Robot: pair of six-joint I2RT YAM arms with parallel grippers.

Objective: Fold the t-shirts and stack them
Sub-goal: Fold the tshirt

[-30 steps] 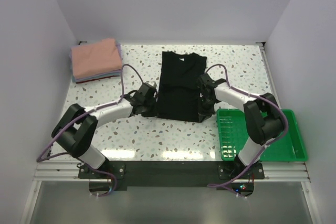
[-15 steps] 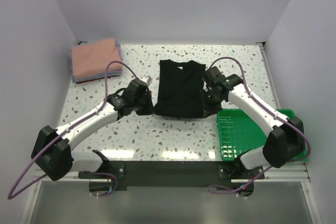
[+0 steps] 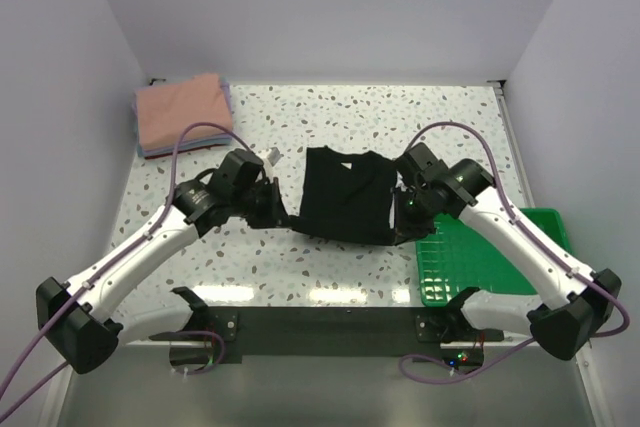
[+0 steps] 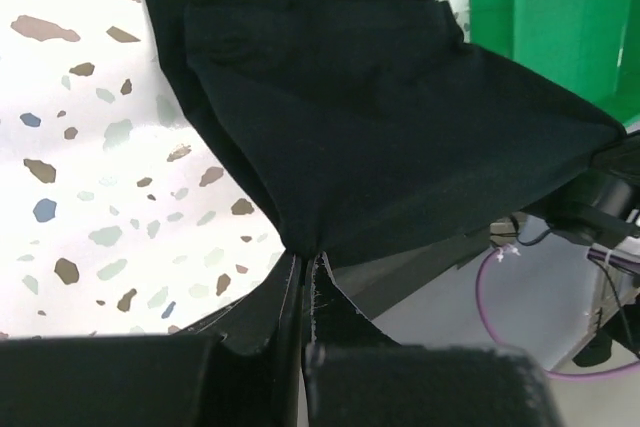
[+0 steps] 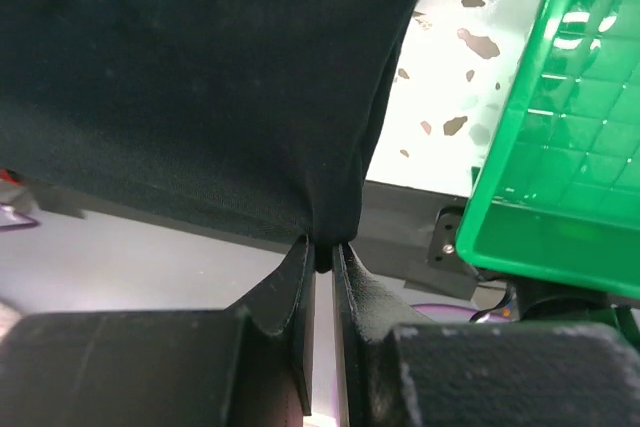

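The black t-shirt (image 3: 345, 195) hangs lifted over the middle of the table, stretched between both arms. My left gripper (image 3: 282, 209) is shut on its left edge; in the left wrist view the cloth (image 4: 380, 117) bunches into the gripper (image 4: 305, 259). My right gripper (image 3: 402, 209) is shut on the right edge, and the right wrist view shows the black fabric (image 5: 200, 77) pinched at the gripper (image 5: 322, 252). A stack of folded t-shirts (image 3: 180, 114), salmon-pink on top with lavender and bluish edges below, sits at the back left corner.
A green plastic tray (image 3: 490, 257) lies at the front right of the speckled table (image 3: 330, 267), just beside the right arm; it also shows in the right wrist view as a green tray (image 5: 560, 147). White walls enclose the table on three sides.
Both grippers have risen and pulled back toward the near edge with the black t-shirt, lifting its lower part off the table; the shirt now looks shorter.
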